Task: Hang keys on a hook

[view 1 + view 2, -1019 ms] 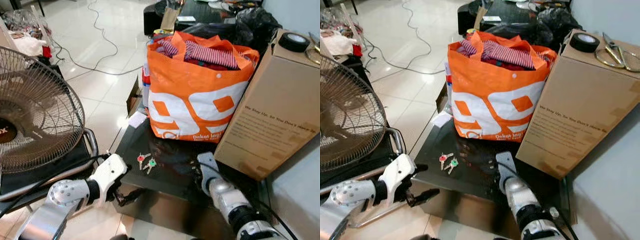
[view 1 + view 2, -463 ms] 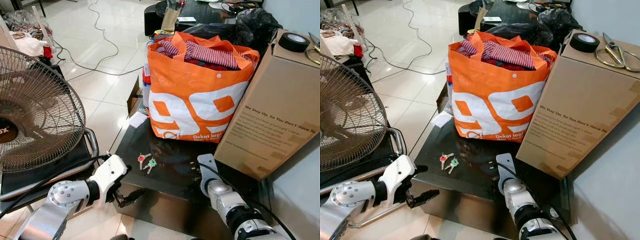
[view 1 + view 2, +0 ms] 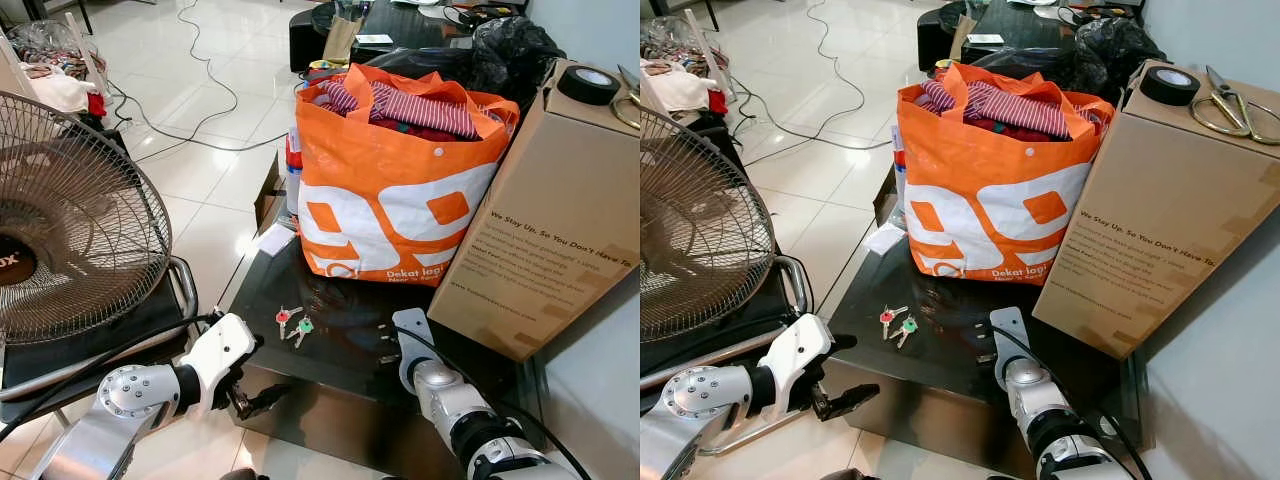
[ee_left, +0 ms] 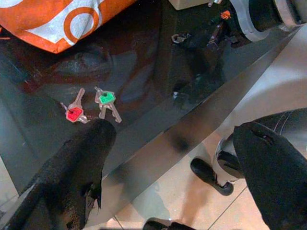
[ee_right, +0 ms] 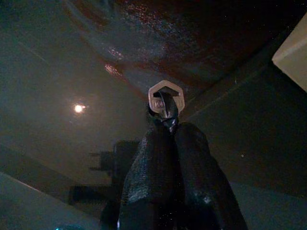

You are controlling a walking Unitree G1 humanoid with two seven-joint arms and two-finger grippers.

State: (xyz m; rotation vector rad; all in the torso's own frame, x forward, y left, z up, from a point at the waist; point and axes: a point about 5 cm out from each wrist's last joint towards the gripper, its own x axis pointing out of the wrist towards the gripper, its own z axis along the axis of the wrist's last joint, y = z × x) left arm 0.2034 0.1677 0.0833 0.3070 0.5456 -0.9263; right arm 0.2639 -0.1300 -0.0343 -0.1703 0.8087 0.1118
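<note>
Two keys, one red-capped and one green-capped (image 3: 293, 322), lie loose on the dark glass table (image 3: 330, 395), near its front left. In the left wrist view the keys (image 4: 91, 105) rest just past one black finger. My left gripper (image 3: 248, 392) hangs open at the table's front edge, below and in front of the keys, its fingers (image 4: 81, 167) wide apart. My right gripper (image 3: 985, 345) is low over the table, right of the keys. In the right wrist view it (image 5: 167, 125) is shut, pinching a small silver key (image 5: 166, 98) with a hexagonal head above the glass.
A full orange shopping bag (image 3: 395, 190) stands at the back of the table. A tall cardboard box (image 3: 545, 220) with a tape roll (image 3: 1169, 84) and scissors (image 3: 1225, 105) on top stands to the right. A floor fan (image 3: 70, 220) stands left; cables (image 3: 190, 110) cross the tiled floor.
My right gripper has held still over the glass. My left gripper has barely moved at the table edge. The coloured keys have not moved.
</note>
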